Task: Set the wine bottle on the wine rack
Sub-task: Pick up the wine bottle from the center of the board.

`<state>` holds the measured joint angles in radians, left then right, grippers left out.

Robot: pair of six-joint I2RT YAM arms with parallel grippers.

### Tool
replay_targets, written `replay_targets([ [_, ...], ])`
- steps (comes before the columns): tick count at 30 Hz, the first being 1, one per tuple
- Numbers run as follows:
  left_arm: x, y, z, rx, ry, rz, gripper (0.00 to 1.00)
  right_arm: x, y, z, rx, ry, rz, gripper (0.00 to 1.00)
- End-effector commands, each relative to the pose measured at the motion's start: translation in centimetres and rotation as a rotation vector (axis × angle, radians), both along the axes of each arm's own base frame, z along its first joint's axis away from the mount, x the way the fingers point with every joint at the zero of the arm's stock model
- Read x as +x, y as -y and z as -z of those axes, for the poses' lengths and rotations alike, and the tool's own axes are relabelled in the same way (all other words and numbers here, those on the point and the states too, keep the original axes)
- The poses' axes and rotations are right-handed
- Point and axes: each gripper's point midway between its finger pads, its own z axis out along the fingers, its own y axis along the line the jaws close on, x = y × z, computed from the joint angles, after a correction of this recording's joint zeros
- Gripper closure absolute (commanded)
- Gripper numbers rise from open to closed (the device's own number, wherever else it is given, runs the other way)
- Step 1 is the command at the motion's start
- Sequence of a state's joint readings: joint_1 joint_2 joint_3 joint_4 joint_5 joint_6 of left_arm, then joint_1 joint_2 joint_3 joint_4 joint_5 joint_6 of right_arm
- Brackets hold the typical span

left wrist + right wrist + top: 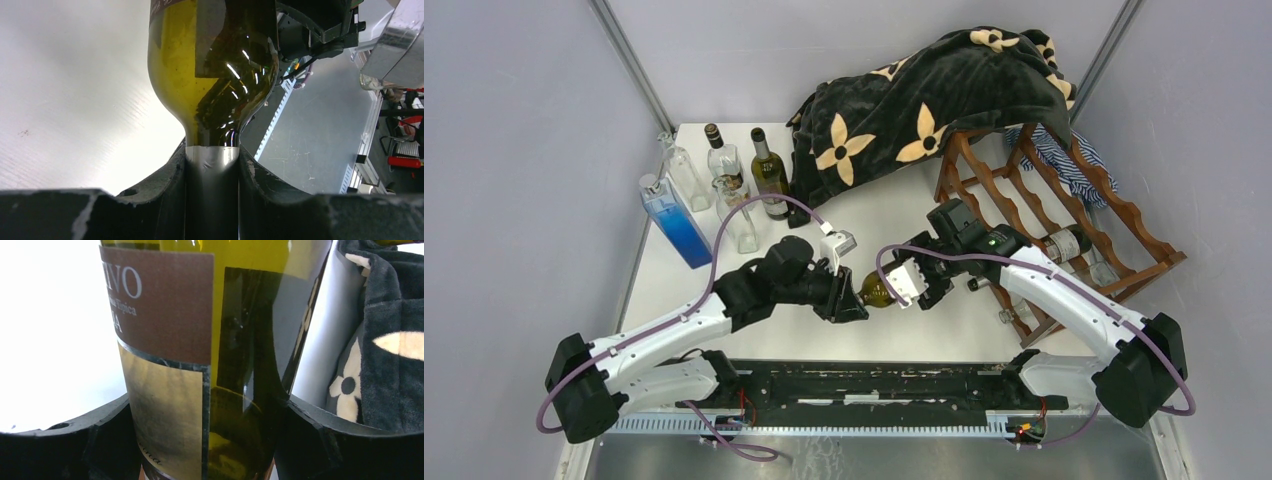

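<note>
Over table point(884, 205), left end effector point(212, 172) grips wine bottle point(190, 70) neck, right end effector point(207, 437) body.

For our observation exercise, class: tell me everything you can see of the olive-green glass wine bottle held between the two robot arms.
The olive-green glass wine bottle is see-through, with rounded shoulders narrowing to a neck wrapped in silver foil. A brown label with pale lettering adjoins a dull gold panel. It lies roughly level over the white table, between the arms. The left gripper pinches its neck; the right gripper clasps its body.
</note>
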<state>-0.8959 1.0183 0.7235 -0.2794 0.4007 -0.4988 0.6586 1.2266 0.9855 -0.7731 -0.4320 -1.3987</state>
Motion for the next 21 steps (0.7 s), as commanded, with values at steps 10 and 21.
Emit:
replay_targets([
  [10, 0.4, 1.6, -2.3, -0.247, 0.066, -0.021, 0.98, -1.9, -2.8, -4.2, 0.150, -0.158, 0.031, 0.02],
  [21, 0.4, 1.6, -1.3, -0.267, 0.101, -0.012, 0.98, -4.5, -3.4, -4.9, 0.235, -0.310, -0.041, 0.02],
])
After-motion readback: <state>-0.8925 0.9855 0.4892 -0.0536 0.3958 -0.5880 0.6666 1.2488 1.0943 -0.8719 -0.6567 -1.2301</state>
